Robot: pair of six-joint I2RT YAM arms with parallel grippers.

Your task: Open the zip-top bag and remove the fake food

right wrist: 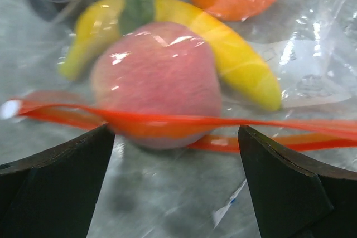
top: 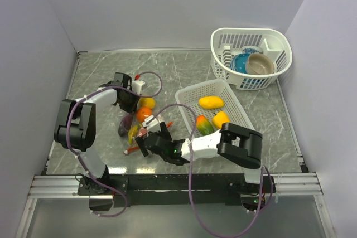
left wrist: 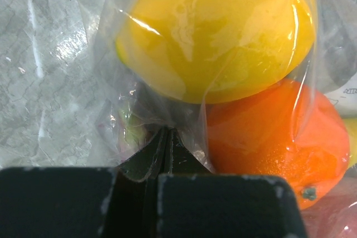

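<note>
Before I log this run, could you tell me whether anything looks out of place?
Nothing spilled or damaged. The zip-top bag is bunched where the left tool pinches it, and the white mesh basket sits askew.

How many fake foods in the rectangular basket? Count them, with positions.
3: a yellow fruit at the far side, a red-green fruit near-left, a yellow piece near-right. The right arm may hide more.

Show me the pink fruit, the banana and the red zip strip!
pink fruit [right wrist: 156, 76]: right wrist view, its round middle.
banana [right wrist: 245, 73]: right wrist view, its yellow right half.
red zip strip [right wrist: 167, 119]: right wrist view, where it crosses the pink fruit.
</note>
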